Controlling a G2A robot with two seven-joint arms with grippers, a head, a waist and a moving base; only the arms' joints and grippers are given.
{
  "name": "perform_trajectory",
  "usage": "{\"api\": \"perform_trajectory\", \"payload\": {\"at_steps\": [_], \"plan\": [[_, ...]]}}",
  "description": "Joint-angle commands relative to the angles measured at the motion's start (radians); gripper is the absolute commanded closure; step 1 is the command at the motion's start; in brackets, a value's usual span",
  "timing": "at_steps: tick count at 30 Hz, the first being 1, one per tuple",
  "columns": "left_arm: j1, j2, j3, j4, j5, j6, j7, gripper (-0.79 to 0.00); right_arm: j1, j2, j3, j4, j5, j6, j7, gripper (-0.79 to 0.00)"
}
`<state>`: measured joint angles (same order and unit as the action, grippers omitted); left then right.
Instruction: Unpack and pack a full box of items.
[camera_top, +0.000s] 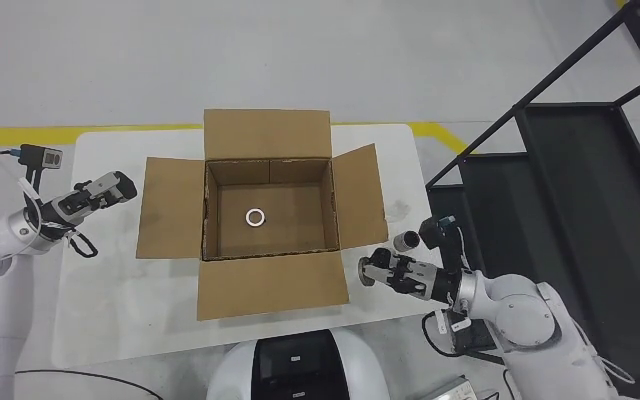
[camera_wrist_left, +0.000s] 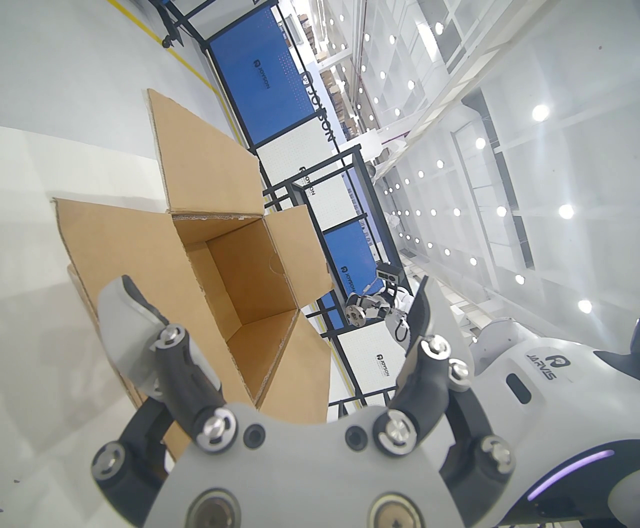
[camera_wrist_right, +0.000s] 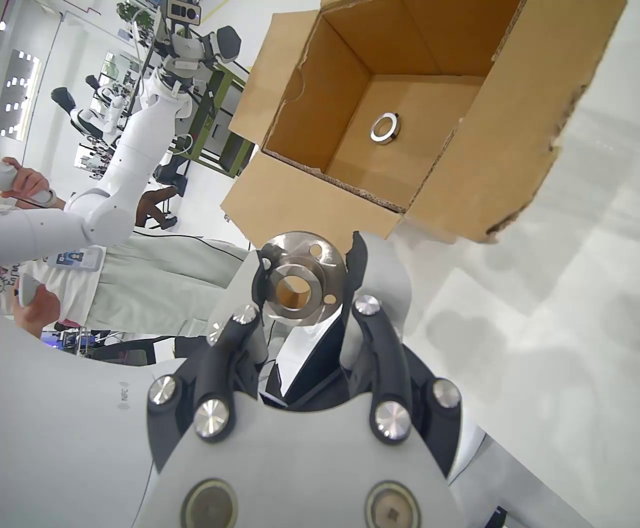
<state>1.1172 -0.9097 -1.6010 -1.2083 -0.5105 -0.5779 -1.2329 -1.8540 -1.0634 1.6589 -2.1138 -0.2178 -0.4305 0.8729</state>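
Observation:
An open cardboard box (camera_top: 268, 160) stands in the middle of the white table (camera_top: 110, 310), all flaps folded out. A metal ring (camera_top: 256, 216) lies on its floor, also the ring (camera_wrist_right: 384, 129) in the right wrist view. My right gripper (camera_top: 375, 270) hovers off the box's right front corner, shut on a round metal flange (camera_wrist_right: 300, 280) with bolt holes. My left gripper (camera_top: 115, 188) sits left of the box, open with nothing between its fingers (camera_wrist_left: 132, 320). The box (camera_wrist_left: 210, 260) lies ahead of it, and the flange (camera_wrist_left: 356, 316) shows far off.
A small grey cylinder (camera_top: 407, 241) sits on the table near the right arm. Black metal stairs (camera_top: 540, 180) stand to the right of the table. A yellow floor line (camera_top: 100, 130) runs behind the table.

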Motion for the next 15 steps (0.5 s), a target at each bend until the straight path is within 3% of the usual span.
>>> {"api": "perform_trajectory", "payload": {"at_steps": [1,15], "plan": [[0.0,0.0,0.0,0.0,0.0,0.0,0.0,-0.785,0.023,0.0,-0.024,-0.004,-0.013,0.01,-0.014,0.0],[0.0,0.0,0.0,0.0,0.0,0.0,0.0,-0.785,0.229,-0.009,-0.209,0.133,0.0,-0.016,-0.097,0.0]]}}
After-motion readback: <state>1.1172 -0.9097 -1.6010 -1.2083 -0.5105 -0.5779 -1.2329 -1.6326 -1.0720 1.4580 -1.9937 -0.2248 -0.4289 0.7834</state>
